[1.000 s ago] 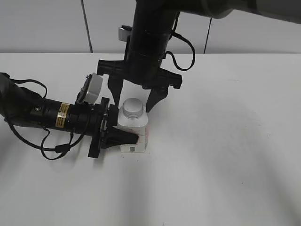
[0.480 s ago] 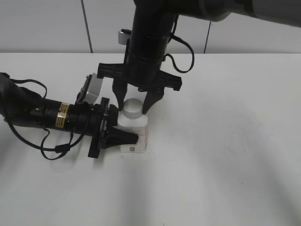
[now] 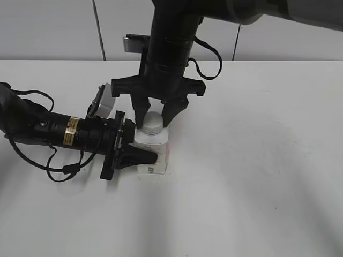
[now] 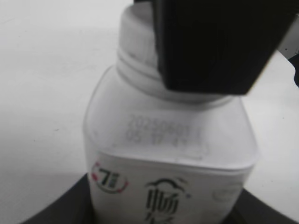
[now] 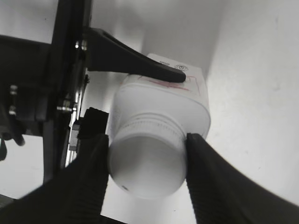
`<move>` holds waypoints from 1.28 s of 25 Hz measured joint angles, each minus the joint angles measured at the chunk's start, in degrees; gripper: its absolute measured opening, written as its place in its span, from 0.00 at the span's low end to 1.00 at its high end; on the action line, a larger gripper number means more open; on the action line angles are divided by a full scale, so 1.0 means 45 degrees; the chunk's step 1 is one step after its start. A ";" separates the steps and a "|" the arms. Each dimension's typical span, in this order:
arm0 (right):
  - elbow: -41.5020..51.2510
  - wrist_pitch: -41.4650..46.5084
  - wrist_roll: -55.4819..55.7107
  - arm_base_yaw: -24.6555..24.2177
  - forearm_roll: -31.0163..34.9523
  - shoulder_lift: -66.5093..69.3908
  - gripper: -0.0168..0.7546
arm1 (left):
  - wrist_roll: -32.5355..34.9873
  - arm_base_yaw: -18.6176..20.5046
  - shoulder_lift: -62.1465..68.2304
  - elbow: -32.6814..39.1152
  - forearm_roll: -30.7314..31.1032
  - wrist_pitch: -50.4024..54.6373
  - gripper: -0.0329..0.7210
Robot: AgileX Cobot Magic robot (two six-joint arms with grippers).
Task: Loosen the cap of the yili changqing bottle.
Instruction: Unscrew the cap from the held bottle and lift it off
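The yili changqing bottle (image 3: 153, 153) stands upright on the white table, white with a pale label; it also shows in the left wrist view (image 4: 170, 158) and the right wrist view (image 5: 163, 105). Its white cap (image 3: 152, 122) shows from above in the right wrist view (image 5: 147, 168). My left gripper (image 3: 140, 151) is shut on the bottle's body from the left, its jaws at the bottom corners of the left wrist view (image 4: 168, 214). My right gripper (image 3: 153, 115) comes down from above, and its two black fingers press both sides of the cap (image 5: 147, 161).
The white table (image 3: 252, 176) spreads around the bottle, with a pale wall behind. The left arm (image 3: 48, 131) and its cables lie along the table at the left. The right arm (image 3: 169, 48) stands over the bottle.
My right gripper has come down over the cap and its fingers have closed onto the cap's sides, turning a little as it did. The left gripper and bottle have not moved.
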 joint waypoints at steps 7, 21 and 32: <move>0.0000 0.0012 -0.5288 0.0000 -0.0016 0.0000 0.54 | 0.0000 0.0000 0.0000 -0.0011 0.0138 0.0000 0.50; 0.0000 0.0042 -1.5224 0.0000 -0.0016 0.0000 0.54 | -0.0011 0.0000 0.0000 -0.0066 0.0356 -0.0008 0.50; 0.0000 0.0094 -2.0196 0.0037 -0.0276 0.0000 0.54 | -0.0011 0.0000 0.0000 -0.0118 0.0741 -0.0008 0.50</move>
